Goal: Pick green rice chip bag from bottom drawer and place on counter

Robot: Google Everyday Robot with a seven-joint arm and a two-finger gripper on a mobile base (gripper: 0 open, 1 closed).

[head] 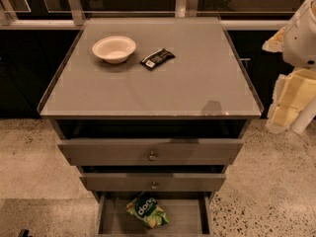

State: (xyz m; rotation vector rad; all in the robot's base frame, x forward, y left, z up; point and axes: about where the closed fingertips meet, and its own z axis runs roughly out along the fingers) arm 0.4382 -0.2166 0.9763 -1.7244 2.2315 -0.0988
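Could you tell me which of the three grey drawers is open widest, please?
The lowest shallow grey drawer, holding the crinkly light-green chip bag; gripper waits far right.

We're looking down on the grey worktop (197, 83), which fills the upper middle of the frame. On its upper left sits a white bowl (114, 49), and just right of it, not touching, a small black wrapped bar (157, 59). At bottom centre, the bottom drawer (185, 218) stands pulled out, and the green rice chip bag (147, 211) lies on its floor, left of centre, "dang" patch up. Above it, the middle drawer (113, 181) and top drawer (98, 152) are each slightly out. At the right edge we see the white arm (301, 33); the claw is open beside the table.
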